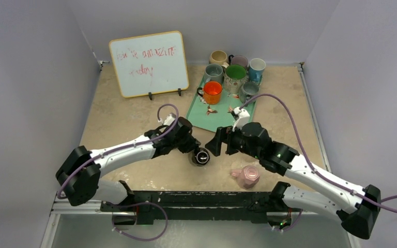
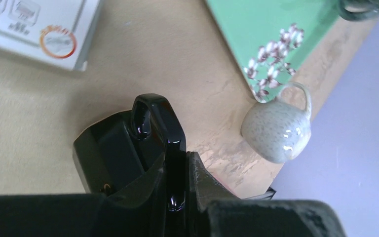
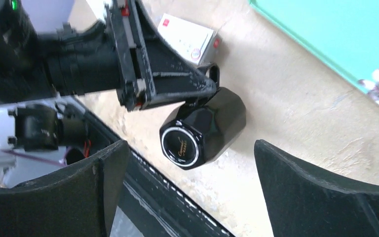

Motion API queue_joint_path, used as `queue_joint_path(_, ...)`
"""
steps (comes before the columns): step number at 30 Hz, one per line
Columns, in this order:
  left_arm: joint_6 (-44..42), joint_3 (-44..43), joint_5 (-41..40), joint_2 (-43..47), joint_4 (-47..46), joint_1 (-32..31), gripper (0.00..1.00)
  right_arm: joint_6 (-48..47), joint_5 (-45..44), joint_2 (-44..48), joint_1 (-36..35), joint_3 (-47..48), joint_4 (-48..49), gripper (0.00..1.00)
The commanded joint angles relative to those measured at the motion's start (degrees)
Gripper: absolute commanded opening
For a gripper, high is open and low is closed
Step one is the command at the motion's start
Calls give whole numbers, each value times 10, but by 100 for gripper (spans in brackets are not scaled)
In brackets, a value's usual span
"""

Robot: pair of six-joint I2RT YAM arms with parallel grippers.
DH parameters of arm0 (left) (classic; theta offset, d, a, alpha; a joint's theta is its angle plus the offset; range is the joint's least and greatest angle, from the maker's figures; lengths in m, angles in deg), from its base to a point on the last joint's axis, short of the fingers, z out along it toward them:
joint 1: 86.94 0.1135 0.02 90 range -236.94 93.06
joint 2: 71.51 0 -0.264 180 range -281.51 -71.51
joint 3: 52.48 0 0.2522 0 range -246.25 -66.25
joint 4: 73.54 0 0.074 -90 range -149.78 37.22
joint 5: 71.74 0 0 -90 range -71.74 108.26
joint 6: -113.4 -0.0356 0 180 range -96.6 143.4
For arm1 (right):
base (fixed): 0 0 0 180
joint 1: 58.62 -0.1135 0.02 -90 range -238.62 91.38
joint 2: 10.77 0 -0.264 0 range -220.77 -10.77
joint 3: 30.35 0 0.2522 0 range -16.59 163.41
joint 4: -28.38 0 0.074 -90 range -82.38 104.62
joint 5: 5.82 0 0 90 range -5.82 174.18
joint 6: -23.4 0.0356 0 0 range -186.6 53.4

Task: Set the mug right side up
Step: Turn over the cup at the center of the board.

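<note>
The black faceted mug [image 1: 200,156] is near the middle front of the table. It is tipped, and its round base with a gold logo faces the right wrist view [image 3: 205,129]. My left gripper [image 1: 191,146] is shut on the mug's handle [image 2: 150,116], with the handle squeezed between the two fingers [image 2: 177,170]. The mug body [image 2: 111,153] hangs to the left of the fingers in the left wrist view. My right gripper [image 1: 214,143] is open and empty, just right of the mug and apart from it. Its fingers stand wide either side of the mug in the right wrist view [image 3: 190,148].
A pink mug [image 1: 247,175] sits upside down near the front edge, under my right arm. A green tray [image 1: 196,111] at the back holds several upright mugs. A whiteboard [image 1: 149,63] stands at the back left. A pale speckled mug [image 2: 276,131] shows in the left wrist view.
</note>
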Motion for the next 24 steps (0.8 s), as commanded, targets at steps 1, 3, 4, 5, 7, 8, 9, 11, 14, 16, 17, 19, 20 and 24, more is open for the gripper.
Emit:
queue_joint_path(1,-152,20,-35,52,-146,-4,0,46,-101,12,1,52,-56,99)
queue_joint_path(3,-200,40,-43,67,-191,-5,0,46,-111,-2,1,76,-78,99)
queue_joint_path(4,-219,51,-44,72,-221,-6,0,43,-111,-10,2,89,-87,99)
queue_joint_path(5,-240,62,-45,77,-247,-6,0,42,-108,-18,3,101,-96,99)
queue_joint_path(7,-287,77,-41,81,-285,-6,0,42,-102,-30,7,120,-107,98)
queue_joint_path(8,-317,85,-34,81,-310,-6,0,42,-99,-35,11,127,-111,96)
queue_joint_path(9,-337,91,-28,81,-327,-6,0,41,-95,-39,14,133,-113,94)
queue_joint_path(11,-362,107,-16,77,-356,-6,0,37,-90,-47,22,141,-117,92)
queue_joint_path(14,-391,127,1,68,-401,-6,0,20,-65,-61,40,140,-108,90)
queue_joint_path(16,-412,132,8,60,-418,-9,0,9,-31,-74,60,136,-99,89)
queue_joint_path(17,-424,132,7,57,-421,-12,0,5,-5,-81,73,134,-93,89)
queue_joint_path(19,-449,132,3,53,-431,-20,0,-12,54,-94,104,131,-74,88)
queue_joint_path(20,-465,133,0,52,-440,-25,0,-36,83,-106,115,131,-65,88)
queue_joint_path(24,-582,137,-10,54,-480,-64,0,-83,108,-148,130,172,-102,84)
